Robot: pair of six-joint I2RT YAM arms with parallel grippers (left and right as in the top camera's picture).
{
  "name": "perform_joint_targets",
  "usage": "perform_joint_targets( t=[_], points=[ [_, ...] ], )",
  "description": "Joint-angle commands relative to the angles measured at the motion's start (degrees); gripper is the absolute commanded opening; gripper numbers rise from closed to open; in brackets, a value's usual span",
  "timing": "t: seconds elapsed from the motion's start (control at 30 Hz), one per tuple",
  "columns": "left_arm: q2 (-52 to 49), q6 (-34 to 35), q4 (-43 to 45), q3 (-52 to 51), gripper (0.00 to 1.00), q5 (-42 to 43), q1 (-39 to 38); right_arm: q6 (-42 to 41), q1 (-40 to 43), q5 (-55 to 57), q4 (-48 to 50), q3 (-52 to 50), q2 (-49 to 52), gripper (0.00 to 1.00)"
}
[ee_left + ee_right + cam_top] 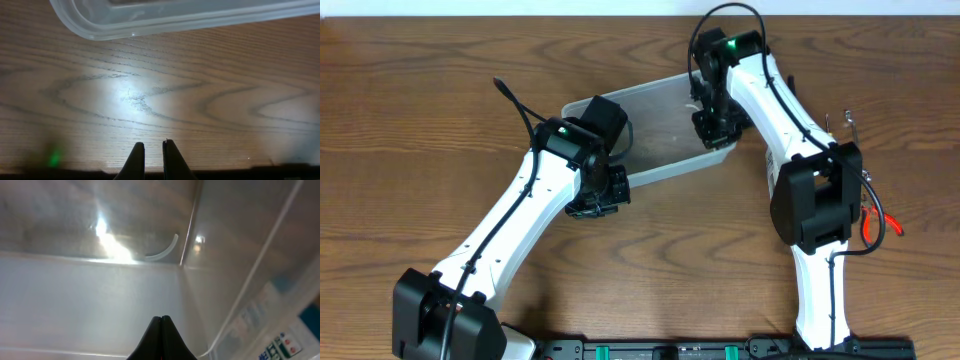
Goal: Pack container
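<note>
The clear plastic container [660,125] lies tilted on the wooden table at the middle back. In the overhead view my left gripper [595,195] is just in front of its left corner. In the left wrist view the left gripper [152,146] has its jaws almost together with nothing between them, over bare wood, and the container's rim [175,17] is ahead. My right gripper [715,125] is inside the container's right end. In the right wrist view the right gripper [161,319] is shut and empty, close to the container's wall [100,300].
A red-handled tool [880,222] and a small metal piece [848,122] lie on the table to the right of the right arm. A blue-and-white box [287,340] shows through the container's wall in the right wrist view.
</note>
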State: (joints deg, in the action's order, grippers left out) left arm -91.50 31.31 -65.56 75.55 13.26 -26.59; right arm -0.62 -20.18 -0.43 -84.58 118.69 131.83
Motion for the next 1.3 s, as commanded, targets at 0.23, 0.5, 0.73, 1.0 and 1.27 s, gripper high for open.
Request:
perform_joint_targets(
  t=[0.23, 0.5, 0.73, 1.0, 1.27],
  points=[
    [-0.2, 0.0, -0.2, -0.1, 0.07, -0.9, 0.0, -1.6, -0.5, -0.1, -4.0, -0.3, -3.3, 0.06],
    [-0.2, -2.5, -2.5, -0.3, 0.06, -1.7, 0.0, -1.0, -0.6, -0.1, 2.9, -0.2, -4.8, 0.35],
    [-0.2, -2.0, 1.8, -6.0, 0.07, -3.9, 0.0, 0.9, -0.7, -1.6, 3.7, 2.5, -4.9, 0.36],
    [-0.2, -2.0, 11.7, -10.8, 0.07, -5.0, 0.0, 0.9, -1.1, -1.7, 2.1, 3.3, -4.9, 0.24],
    [-0.2, -1.9, 13.5, -10.8, 0.07, -12.9, 0.0, 0.9, -2.8, -1.7, 0.4, 3.3, -4.9, 0.22]
  ],
)
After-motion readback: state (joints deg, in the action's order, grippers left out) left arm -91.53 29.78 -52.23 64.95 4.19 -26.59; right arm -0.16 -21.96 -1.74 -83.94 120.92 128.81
